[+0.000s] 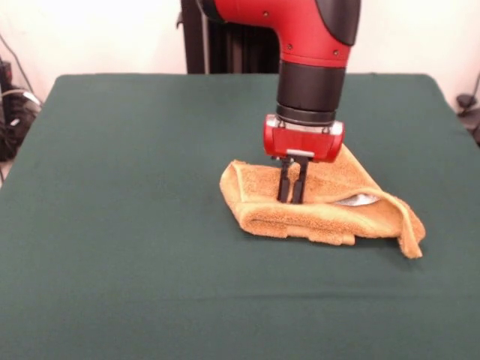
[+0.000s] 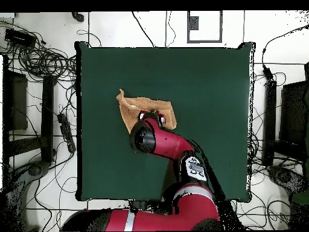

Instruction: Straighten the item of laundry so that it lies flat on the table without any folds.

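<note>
The orange-tan towel lies crumpled and folded over itself a little right of the middle of the dark green table. One corner trails off to the right and a small white tag peeks out of a fold. My gripper points down at a slight tilt into the towel's middle, its two black fingers close together with a bit of cloth pinched between them. In the overhead view the towel shows left of the table's centre. There the arm covers part of the towel and the gripper.
The black pedestal stands behind the table's far edge. Cables lie on the floor at the left and round the table in the overhead view. The red arm reaches in across the table's far side.
</note>
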### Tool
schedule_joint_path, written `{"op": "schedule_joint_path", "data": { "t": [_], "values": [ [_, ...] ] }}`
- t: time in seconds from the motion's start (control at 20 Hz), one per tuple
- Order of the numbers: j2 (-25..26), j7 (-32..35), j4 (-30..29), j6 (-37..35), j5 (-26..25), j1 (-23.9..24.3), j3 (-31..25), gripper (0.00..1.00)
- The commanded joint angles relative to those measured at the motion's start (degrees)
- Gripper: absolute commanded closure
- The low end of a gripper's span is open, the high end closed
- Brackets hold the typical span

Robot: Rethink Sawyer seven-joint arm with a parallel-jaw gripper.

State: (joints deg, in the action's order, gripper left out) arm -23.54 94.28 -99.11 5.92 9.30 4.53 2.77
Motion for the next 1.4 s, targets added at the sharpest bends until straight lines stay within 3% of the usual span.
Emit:
{"op": "schedule_joint_path", "data": {
  "t": [0.05, 0.35, 0.7, 0.95, 1.4],
  "values": [
    [-0.91, 6.76, 1.31, -17.87, 1.90, 0.87, -0.45, 1.00],
    [-2.96, 7.09, 1.19, -20.13, 0.98, 0.61, 0.33, 1.00],
    [-15.15, 10.18, -7.15, -25.69, 0.75, -0.89, 1.45, 1.00],
    [-20.70, 13.56, -8.31, -31.63, 1.80, -4.60, 5.23, 1.00],
    [-23.68, 16.64, -10.19, -34.39, 4.25, -7.61, 7.47, 1.00]
  ]
}}
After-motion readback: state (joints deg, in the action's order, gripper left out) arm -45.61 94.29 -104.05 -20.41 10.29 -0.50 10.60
